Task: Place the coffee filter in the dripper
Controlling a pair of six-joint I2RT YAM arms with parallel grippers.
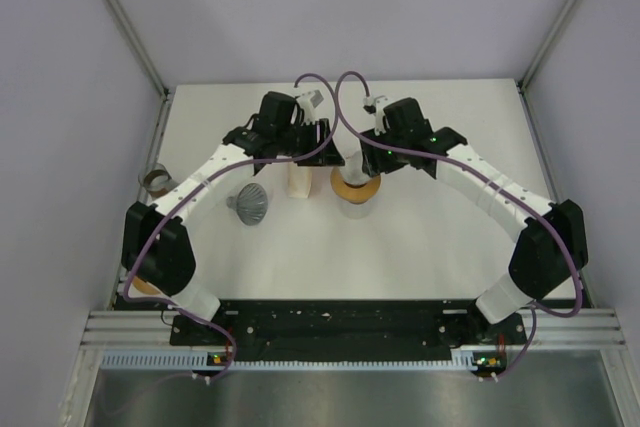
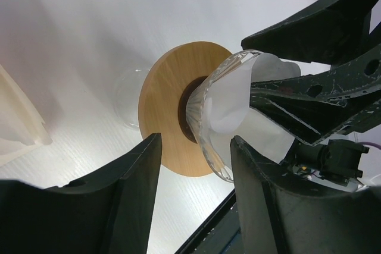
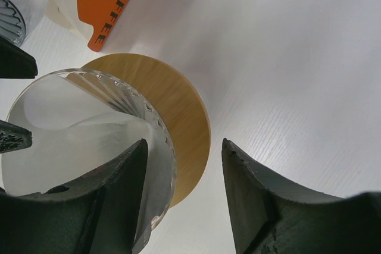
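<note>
Mid-table, toward the far side, the glass dripper (image 1: 354, 190) stands upright with its wooden collar (image 1: 343, 187) resting on a clear glass vessel (image 2: 126, 100). Both arms reach in and meet over it. The coffee filter (image 2: 238, 96) is already inside the dripper, white paper lying against the ribbed glass wall; the right wrist view shows it filling the cone below the rim. The left gripper (image 2: 196, 147) has its fingers spread apart with nothing clamped. The dripper rim shows in the gap between them and close to one finger, contact cannot be told. The right gripper (image 3: 184, 147) also has its fingers apart, gripping nothing. In its own view one finger overlaps the dripper mouth and the other sits outside past the collar, and the left wrist view shows one of its fingers reaching into the cone over the paper. Whether that finger touches the filter cannot be told. The filter pack (image 1: 299, 180), cream with an orange COFFEE label, stands just beside the dripper on the left arm's side. The grey cone (image 1: 252, 204) lies on its side near the pack, further left. A small roll (image 1: 153, 180) sits at the left edge of the white table (image 1: 430, 257), well apart from the rest.
</note>
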